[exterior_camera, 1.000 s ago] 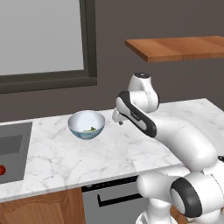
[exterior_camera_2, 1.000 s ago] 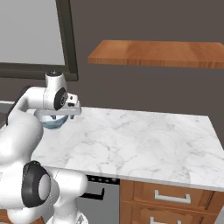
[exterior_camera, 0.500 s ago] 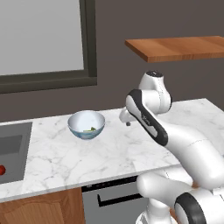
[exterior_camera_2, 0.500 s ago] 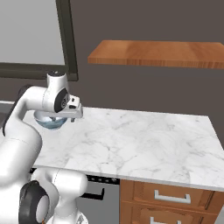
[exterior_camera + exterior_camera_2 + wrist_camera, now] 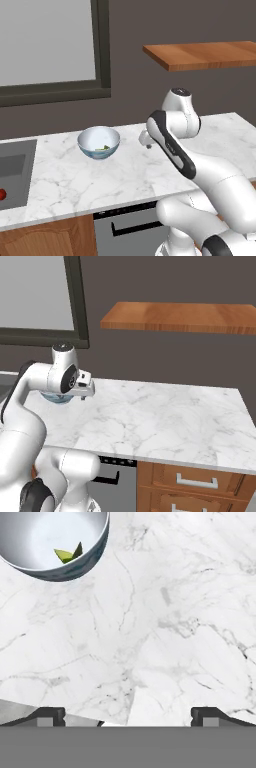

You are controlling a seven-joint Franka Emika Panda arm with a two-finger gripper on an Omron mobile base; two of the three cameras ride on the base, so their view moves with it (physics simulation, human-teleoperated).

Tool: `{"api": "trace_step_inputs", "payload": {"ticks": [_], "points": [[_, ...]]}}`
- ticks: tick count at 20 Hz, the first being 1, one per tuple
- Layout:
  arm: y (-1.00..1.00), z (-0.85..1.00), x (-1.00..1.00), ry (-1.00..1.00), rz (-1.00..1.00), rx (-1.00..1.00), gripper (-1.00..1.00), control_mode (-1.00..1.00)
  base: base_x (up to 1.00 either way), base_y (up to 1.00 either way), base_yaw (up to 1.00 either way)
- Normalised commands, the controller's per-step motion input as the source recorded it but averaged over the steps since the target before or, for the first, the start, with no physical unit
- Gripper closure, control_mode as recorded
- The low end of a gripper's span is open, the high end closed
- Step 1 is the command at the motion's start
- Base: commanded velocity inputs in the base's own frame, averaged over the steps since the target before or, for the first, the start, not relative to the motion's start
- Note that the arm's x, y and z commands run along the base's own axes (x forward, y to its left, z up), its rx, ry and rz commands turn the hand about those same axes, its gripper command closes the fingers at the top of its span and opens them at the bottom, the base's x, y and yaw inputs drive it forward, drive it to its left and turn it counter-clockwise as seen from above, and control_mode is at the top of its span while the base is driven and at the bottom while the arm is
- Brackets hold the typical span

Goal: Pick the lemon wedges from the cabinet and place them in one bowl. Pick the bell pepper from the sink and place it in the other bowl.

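From the left base view, my claw [image 5: 145,139] hangs over the marble counter [image 5: 100,175], just right of the bowl [image 5: 99,142], and a lemon wedge [image 5: 104,147] lies inside that bowl. The bell pepper [image 5: 2,194] sits in the sink [image 5: 14,172] at the far left edge. The cabinet [image 5: 205,54] shelf juts out high on the right.

From the right base view, my claw [image 5: 83,391] points down at the counter [image 5: 160,416]; the bowl [image 5: 56,398] is mostly hidden behind my wrist. The cabinet [image 5: 185,317] spans the wall above.

In the hand view, my two fingertips [image 5: 46,716] stand spread wide with nothing between them, over bare marble [image 5: 150,637]. The bowl [image 5: 55,542] holds the lemon wedges [image 5: 69,554] against its inner wall.
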Motion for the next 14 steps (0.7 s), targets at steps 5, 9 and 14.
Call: {"api": "trace_step_inputs", "payload": {"ticks": [5,9,14], "points": [[0.0,0.0,0.0,0.0,0.0,0.0,-1.0,1.0,0.0,0.0,0.0],[0.0,0.0,0.0,0.0,0.0,0.0,-1.0,1.0,-0.15,0.45,0.0],[0.0,0.0,0.0,0.0,0.0,0.0,-1.0,1.0,-0.2,0.82,0.0]]}}
